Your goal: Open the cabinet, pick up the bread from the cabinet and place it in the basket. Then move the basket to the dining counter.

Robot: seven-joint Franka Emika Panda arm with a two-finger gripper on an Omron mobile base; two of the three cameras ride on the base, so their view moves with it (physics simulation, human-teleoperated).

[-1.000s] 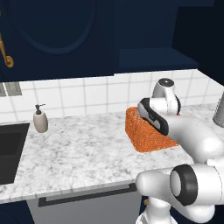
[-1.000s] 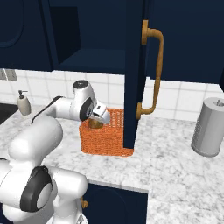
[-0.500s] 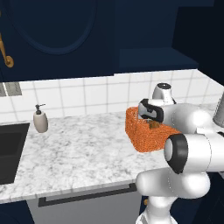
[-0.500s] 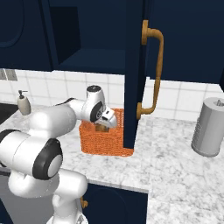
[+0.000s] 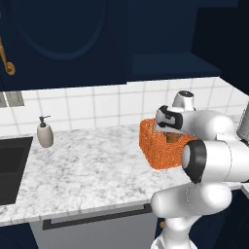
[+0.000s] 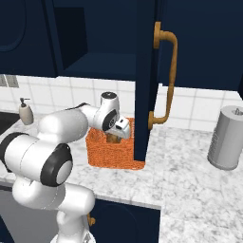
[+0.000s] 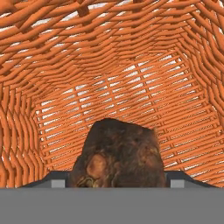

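- The basket (image 5: 160,148) stood on the marble desk (image 5: 92,165), right of centre in the left base frame, and near the middle of the right base frame.
- The hand of the arm reached into the basket from above, at the centre right of the left base frame.
- The fingers (image 7: 117,177) stood at both sides of the bread (image 7: 118,153) at the bottom of the hand frame, and the dark brown loaf filled the gap between them; whether they pressed on it I cannot tell.
- The bread was inside the basket, with the woven floor and walls all around it.
- The cabinet (image 6: 144,80) door stood open, its edge just in front of the basket's right side in the right base frame, with a brass handle (image 6: 166,80) on it.
- A soap dispenser (image 5: 45,133) stood at the left, and a grey canister (image 6: 228,137) at the right.
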